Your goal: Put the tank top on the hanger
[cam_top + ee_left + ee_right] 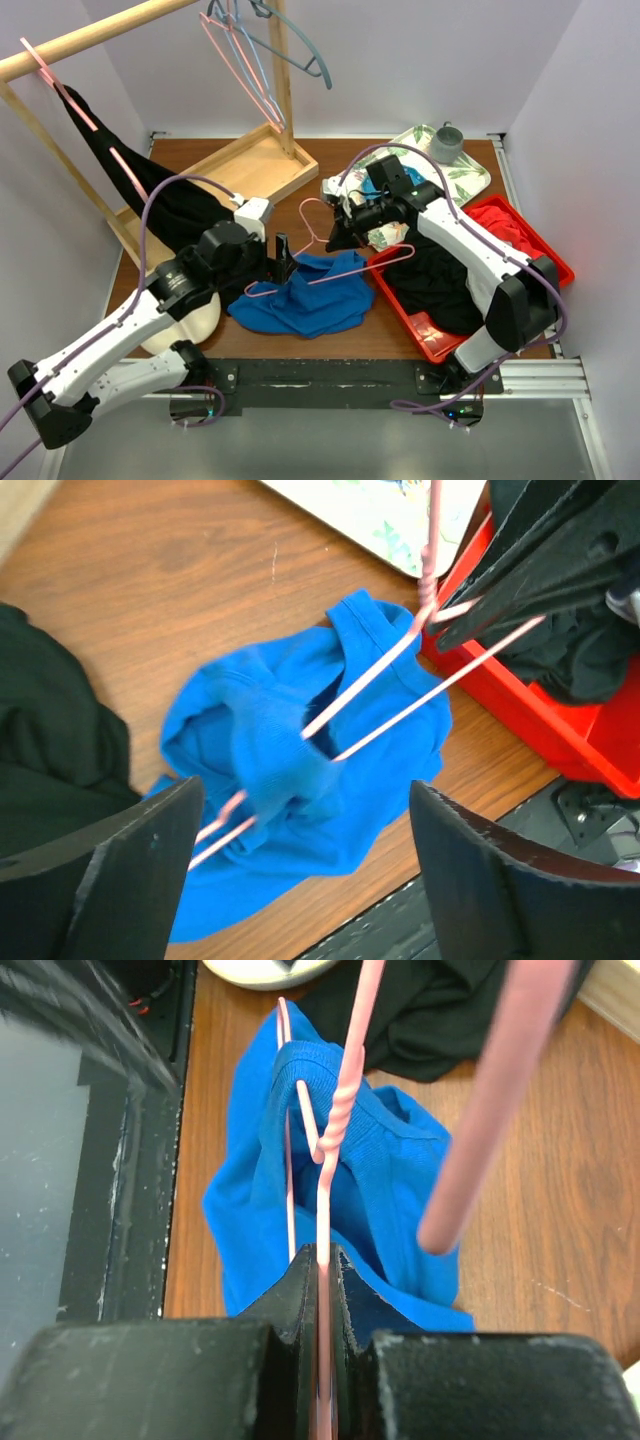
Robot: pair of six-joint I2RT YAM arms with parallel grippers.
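Observation:
The blue tank top (300,300) lies crumpled on the table at front centre. The pink hanger (390,255) lies tilted across it. In the left wrist view its wires (370,675) run into the tank top (260,750) and come out at the lower left. My right gripper (342,228) is shut on the hanger's wire near the twisted neck; the right wrist view shows the wire (340,1110) pinched in my right gripper (322,1260) above the tank top (390,1170). My left gripper (285,260) hovers open and empty over the tank top, and the left wrist view shows it (310,880) spread wide.
A red bin (545,255) of black and red clothes stands at the right. A floral tray (475,175) with a grey cup is at the back right. A wooden rack (250,165) at the back left carries a black garment (150,190) and spare hangers (290,50).

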